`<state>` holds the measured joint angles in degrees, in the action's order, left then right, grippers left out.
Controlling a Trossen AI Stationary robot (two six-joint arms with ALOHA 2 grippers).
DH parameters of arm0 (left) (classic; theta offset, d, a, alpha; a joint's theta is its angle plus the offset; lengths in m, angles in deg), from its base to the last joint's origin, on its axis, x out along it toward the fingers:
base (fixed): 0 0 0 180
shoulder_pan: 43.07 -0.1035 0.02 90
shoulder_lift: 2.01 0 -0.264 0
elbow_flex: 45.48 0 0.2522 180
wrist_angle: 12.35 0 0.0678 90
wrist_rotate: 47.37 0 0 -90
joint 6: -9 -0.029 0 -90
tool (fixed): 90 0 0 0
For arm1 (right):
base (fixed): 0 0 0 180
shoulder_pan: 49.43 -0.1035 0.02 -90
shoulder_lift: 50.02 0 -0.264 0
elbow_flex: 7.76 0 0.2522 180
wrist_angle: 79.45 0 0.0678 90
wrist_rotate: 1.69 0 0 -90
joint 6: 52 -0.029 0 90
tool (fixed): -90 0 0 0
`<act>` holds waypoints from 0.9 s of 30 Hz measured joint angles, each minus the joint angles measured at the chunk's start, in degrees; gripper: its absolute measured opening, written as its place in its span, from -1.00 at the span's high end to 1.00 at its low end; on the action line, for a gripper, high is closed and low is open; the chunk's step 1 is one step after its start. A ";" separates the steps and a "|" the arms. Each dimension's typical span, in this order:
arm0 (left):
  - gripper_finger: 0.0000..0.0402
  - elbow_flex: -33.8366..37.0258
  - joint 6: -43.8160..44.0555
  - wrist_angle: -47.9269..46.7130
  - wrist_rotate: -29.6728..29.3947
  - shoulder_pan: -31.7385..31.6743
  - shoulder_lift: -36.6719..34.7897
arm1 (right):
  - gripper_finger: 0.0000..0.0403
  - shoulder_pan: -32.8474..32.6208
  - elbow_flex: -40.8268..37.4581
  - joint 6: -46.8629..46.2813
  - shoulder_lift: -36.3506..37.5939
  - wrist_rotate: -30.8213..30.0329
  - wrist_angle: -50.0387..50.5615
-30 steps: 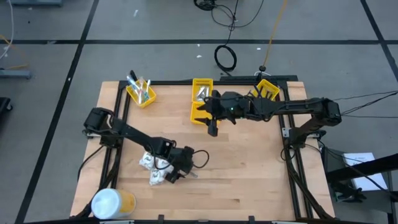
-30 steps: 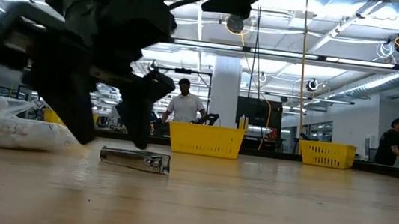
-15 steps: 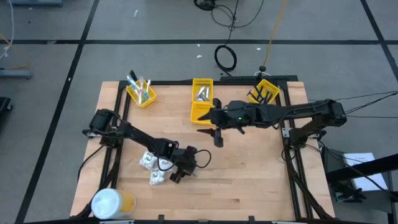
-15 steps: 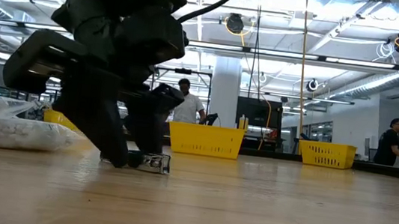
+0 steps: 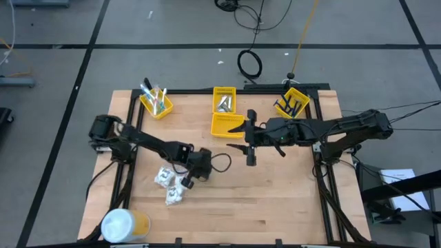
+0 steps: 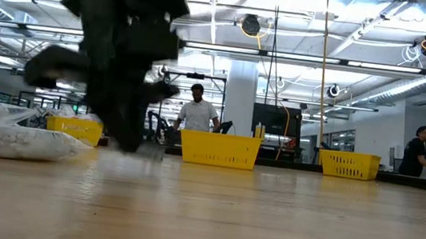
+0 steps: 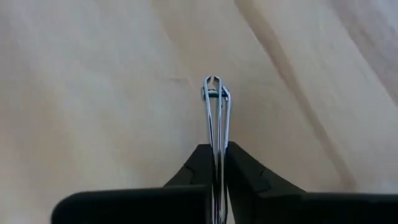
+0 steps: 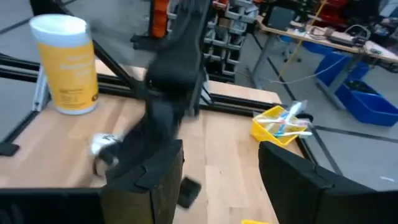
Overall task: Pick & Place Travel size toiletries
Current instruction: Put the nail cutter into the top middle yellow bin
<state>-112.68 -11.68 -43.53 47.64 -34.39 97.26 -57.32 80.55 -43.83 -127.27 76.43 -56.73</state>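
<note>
The table [image 5: 275, 200] was pale blond wood with darker grain streaks, framed by black rails. Four bins [image 5: 227, 125] on it were bright yellow. The cylinder [image 8: 65, 63] was yellow with a white cap. The crinkly packets [image 5: 169, 186] were white. The small metal item [image 7: 216, 118] in the left wrist view was shiny silver, held between black fingers [image 7: 246, 180]. Both arms were black. The floor around was grey with dark lines.

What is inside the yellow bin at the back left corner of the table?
The yellow bin holds thin pastel toothbrushes standing out above its rim; the right wrist view shows them too. Their lower ends and the bin's floor are hidden by its walls.
</note>
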 joint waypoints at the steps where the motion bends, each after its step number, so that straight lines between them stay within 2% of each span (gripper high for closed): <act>1: 0.95 -0.04 -2.24 0.35 -1.27 -0.73 -1.59 | 0.03 -0.02 -1.17 0.09 0.42 -0.38 -0.93; 5: 0.94 -0.35 -8.05 1.00 -2.73 -7.45 -6.93 | 0.03 -0.10 -7.67 0.08 3.18 -0.33 -8.06; 8: 0.91 -0.34 -10.14 1.97 -0.62 -13.24 -10.00 | 0.03 -0.10 -14.11 0.06 5.13 -0.33 -15.51; 11: 0.96 -0.36 -10.97 7.53 0.81 -19.73 -11.85 | 0.03 -0.10 -21.18 0.38 6.63 -0.23 -24.39; 15: 0.94 -0.36 -7.72 18.84 1.77 -28.13 -11.48 | 0.03 -0.09 -29.58 3.04 7.25 -0.29 -37.92; 18: 0.93 -0.52 -3.23 26.33 5.32 -33.13 -9.26 | 0.03 0.38 -33.64 6.17 7.16 -1.22 -46.35; 20: 0.96 -1.78 -1.11 26.82 6.83 -35.75 -6.87 | 0.03 0.66 -34.07 6.78 7.25 -3.83 -48.37; 22: 0.97 -4.97 0.69 25.42 6.87 -37.75 -3.55 | 0.03 0.80 -34.16 6.87 7.66 -5.96 -47.86; 27: 0.94 -16.26 4.93 16.17 5.90 -40.35 6.04 | 0.03 1.19 -34.16 6.62 7.63 -6.12 -47.16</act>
<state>-128.94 -6.75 -27.36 53.54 -74.74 103.30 -56.13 46.38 -37.22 -119.64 70.32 -103.88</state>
